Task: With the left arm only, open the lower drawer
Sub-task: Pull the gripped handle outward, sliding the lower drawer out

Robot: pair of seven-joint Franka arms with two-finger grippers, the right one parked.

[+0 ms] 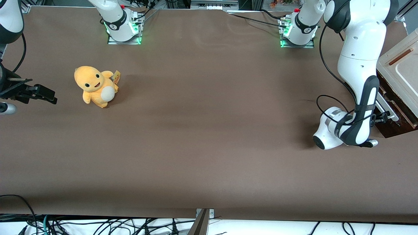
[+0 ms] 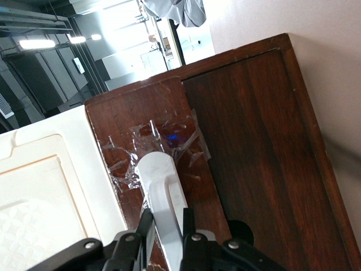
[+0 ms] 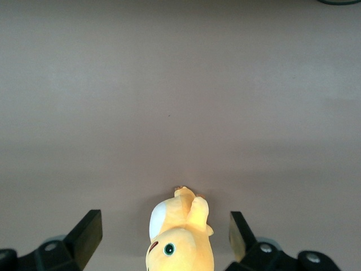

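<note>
The dark brown cabinet [image 1: 400,107] stands at the working arm's end of the table, with a beige recessed top [image 1: 403,65]. The lower drawer [image 1: 393,126] shows as the dark brown wood lowest on its front. A long white bar handle [image 2: 161,180], stuck on with clear tape, runs across the wooden front. My left arm [image 1: 357,62] bends down in front of the cabinet. Its gripper [image 1: 380,118] is at the drawer front. In the left wrist view the gripper [image 2: 166,217] straddles the handle, both black fingers pressed against its sides.
A yellow plush toy [image 1: 94,85] sits on the brown table [image 1: 209,130] toward the parked arm's end and also shows in the right wrist view [image 3: 180,240]. A black cable [image 1: 329,65] loops off my left arm, and the arm bases [image 1: 298,27] stand farthest from the front camera.
</note>
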